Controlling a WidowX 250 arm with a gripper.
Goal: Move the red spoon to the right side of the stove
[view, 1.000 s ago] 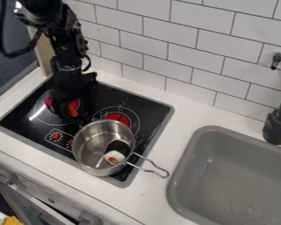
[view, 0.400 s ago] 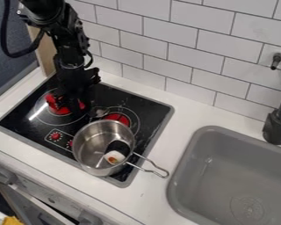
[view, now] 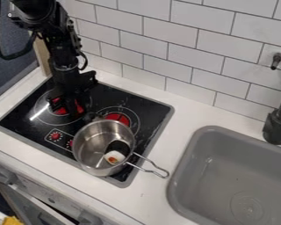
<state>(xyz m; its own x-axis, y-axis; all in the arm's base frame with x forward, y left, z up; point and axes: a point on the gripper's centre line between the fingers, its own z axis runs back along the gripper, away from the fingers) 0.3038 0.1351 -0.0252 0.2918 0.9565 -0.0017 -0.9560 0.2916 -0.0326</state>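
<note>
Gripper: the gripper (view: 70,105) hangs low over the left burner (view: 62,110), behind and to the left of the pot (view: 82,160); whether it is spread, pressed together or pinching something, I cannot tell.
Red spoon: I cannot pick it out with certainty; the red patches under the gripper may belong to the burner. A small dark rounded piece (view: 92,117) sits just behind the pot's rim, maybe the spoon's head, maybe part of the gripper.
Change: since the last frame the arm (view: 62,55) has barely moved, and the pot has kept its place. I judge that the spoon is not yet carried across, and that a grasp is not proved.
Pot: it holds a black and white thing (view: 114,151), and its wire handle (view: 157,170) points right, out over the counter (view: 160,147).
Way across: the right burner (view: 120,117) lies just behind the pot, so passing there, lifted above the rim, seems the safer way.
Edges: the tiled wall (view: 166,48) stands farther behind the pot; a long spoon could knock the pot's rim.
</note>
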